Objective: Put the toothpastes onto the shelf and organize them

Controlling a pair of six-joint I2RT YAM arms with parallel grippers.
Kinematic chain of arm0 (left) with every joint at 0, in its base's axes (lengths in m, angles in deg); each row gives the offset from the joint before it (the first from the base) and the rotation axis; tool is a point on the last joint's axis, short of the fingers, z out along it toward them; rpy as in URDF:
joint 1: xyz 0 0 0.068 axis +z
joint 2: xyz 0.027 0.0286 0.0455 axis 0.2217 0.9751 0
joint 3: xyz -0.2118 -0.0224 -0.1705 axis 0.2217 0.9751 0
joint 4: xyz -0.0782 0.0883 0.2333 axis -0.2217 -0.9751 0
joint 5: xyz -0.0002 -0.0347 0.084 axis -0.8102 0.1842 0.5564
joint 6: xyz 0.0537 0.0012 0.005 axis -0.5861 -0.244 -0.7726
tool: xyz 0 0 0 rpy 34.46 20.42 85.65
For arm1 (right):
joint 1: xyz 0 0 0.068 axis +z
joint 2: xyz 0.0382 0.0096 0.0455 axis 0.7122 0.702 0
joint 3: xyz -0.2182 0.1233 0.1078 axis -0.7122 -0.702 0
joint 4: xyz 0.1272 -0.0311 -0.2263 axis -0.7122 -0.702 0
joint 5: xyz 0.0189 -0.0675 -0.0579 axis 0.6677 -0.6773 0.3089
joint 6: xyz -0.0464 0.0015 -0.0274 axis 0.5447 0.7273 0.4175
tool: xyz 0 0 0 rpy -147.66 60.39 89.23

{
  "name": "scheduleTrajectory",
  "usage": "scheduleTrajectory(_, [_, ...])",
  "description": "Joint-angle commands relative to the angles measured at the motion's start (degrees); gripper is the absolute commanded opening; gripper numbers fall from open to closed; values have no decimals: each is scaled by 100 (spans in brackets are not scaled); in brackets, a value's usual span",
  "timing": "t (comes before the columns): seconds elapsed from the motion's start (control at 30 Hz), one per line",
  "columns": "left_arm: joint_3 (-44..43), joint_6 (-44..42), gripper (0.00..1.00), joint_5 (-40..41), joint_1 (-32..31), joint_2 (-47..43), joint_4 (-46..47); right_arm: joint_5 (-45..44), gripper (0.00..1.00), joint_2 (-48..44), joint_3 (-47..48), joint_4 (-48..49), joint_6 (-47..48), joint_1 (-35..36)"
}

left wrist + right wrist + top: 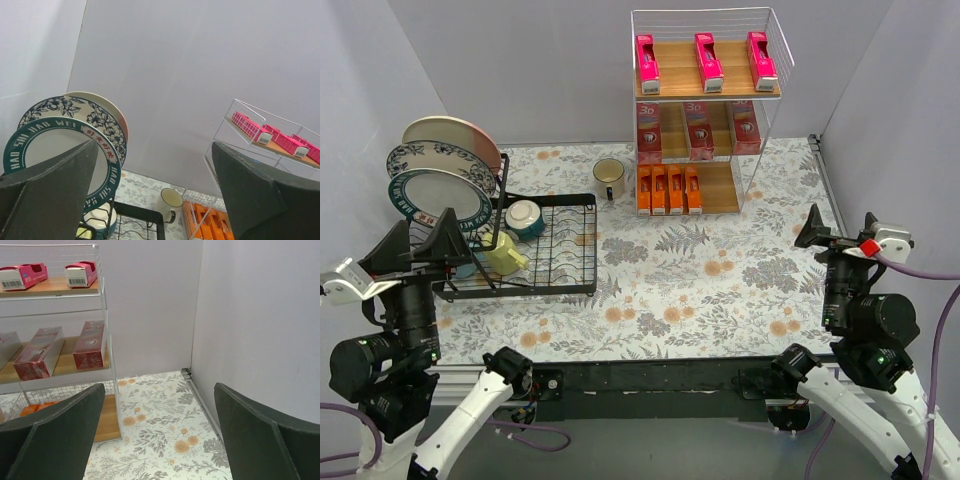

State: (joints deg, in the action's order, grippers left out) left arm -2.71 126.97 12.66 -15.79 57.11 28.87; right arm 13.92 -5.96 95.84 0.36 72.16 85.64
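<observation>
The tall white wire shelf (720, 188) with three brown wooden boards stands upright at the far side. Three pink toothpaste boxes (708, 62) lie spread apart on the top board. Three red boxes (699, 130) sit on the middle board. Four orange boxes (675, 190) sit packed together on the bottom board (at its left end).

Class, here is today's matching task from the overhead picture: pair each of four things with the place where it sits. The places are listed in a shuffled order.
Things
1. pink toothpastes
2. red toothpastes
3. orange toothpastes
4. mug

Places
A. bottom board of the shelf
B. on the table, just left of the shelf
C. top board of the shelf
D. middle board of the shelf

Pairs: 1-C, 2-D, 3-A, 4-B
</observation>
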Motion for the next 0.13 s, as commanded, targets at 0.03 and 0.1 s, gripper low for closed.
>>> scheduleTrajectory(0.03, [118, -181, 98, 179, 39, 70, 145, -243, 99, -90, 15, 395, 303, 3])
scheduleTrajectory(0.1, [162, -269, 98, 92, 30, 8, 277, -208, 98, -143, -12, 457, 295, 3])
